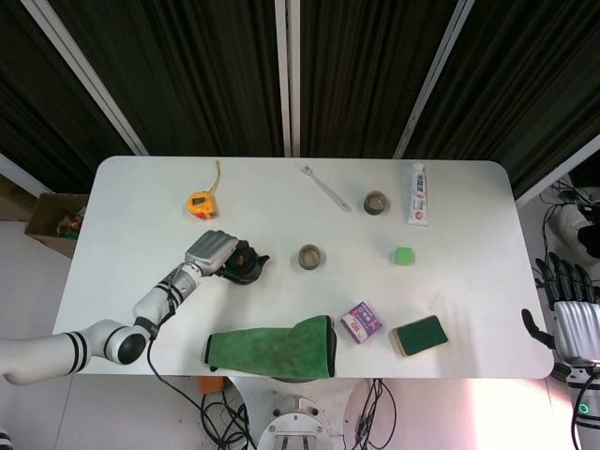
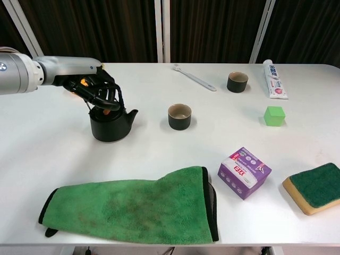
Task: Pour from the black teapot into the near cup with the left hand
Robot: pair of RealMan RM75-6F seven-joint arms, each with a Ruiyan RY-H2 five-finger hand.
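**Left hand on the teapot handle, cup waiting alongside**

The black teapot (image 2: 110, 124) stands upright on the white desk (image 2: 48, 159), its spout turned toward the near cup (image 2: 179, 116), which sits apart from it toward the desk's middle. The left hand (image 2: 97, 91) hangs directly over the pot with its fingers curled around the wire handle above the lid, gripping it; from the head view the same hand (image 1: 212, 253) covers most of the pot. The right hand (image 1: 572, 309) hangs off the desk's right edge, fingers apart and holding nothing. A second cup (image 2: 237, 82) stands farther back beside a toothpaste tube (image 2: 274, 79). A green cloth (image 2: 133, 204) lies along the near edge, a purple packet (image 2: 244, 172) just to its right
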